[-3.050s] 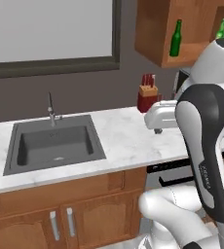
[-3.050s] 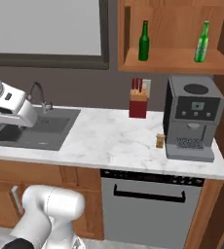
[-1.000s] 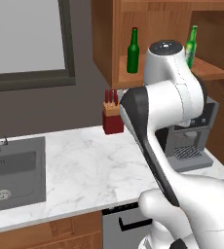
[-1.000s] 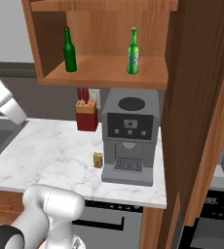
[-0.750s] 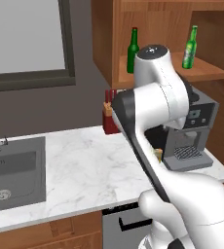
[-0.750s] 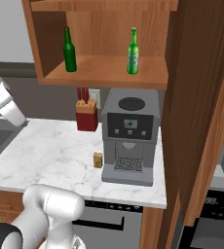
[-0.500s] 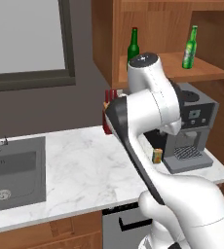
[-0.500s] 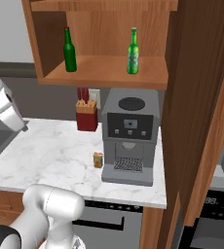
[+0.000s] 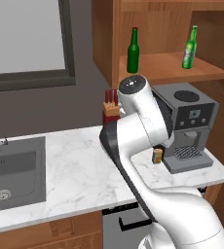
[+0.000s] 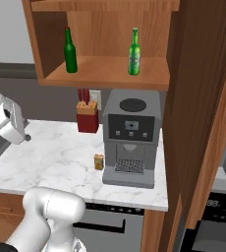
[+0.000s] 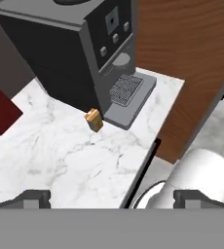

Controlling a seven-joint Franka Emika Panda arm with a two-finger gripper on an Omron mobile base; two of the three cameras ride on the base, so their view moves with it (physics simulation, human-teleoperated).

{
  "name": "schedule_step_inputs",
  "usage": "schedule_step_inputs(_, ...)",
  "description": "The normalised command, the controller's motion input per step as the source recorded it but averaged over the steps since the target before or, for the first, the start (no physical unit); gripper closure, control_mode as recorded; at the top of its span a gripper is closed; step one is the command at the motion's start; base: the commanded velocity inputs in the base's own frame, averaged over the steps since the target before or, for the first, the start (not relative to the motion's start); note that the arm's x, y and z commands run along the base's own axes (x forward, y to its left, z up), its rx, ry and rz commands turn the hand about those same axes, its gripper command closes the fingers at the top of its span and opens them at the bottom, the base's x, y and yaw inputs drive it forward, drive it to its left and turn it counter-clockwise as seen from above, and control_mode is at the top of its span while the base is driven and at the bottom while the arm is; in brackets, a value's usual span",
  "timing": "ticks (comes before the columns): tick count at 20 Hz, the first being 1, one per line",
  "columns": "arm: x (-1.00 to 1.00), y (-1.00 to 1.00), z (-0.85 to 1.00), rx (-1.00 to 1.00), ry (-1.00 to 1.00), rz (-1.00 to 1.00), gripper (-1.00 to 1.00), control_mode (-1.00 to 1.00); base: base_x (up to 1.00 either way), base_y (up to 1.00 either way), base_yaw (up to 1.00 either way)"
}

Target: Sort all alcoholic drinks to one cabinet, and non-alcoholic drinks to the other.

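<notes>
Beer bottles, dark (image 10: pixel 70 51) and bright green (image 10: pixel 134 46), stand shelved in the wide cabinet (image 10: pixel 105 74); gripper (image 11: pixel 112 198) spread, empty.

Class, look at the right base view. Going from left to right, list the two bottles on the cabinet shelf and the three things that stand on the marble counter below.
Shelf: darker green bottle → bright green bottle. Counter: red knife block → small orange box → grey coffee machine.
</notes>
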Motion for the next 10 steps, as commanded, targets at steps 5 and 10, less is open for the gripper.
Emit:
schedule_step_inputs(5, 0.28, 0.0, -0.14, -0.09, -0.01, -0.13, -1.0, -1.0, 0.0, 0.0, 0.0)
schedule_step_inputs(10, 0.28, 0.0, -0.02, -0.12, 0.0, -0.16, -1.0, -1.0, 0.0, 0.0, 0.0)
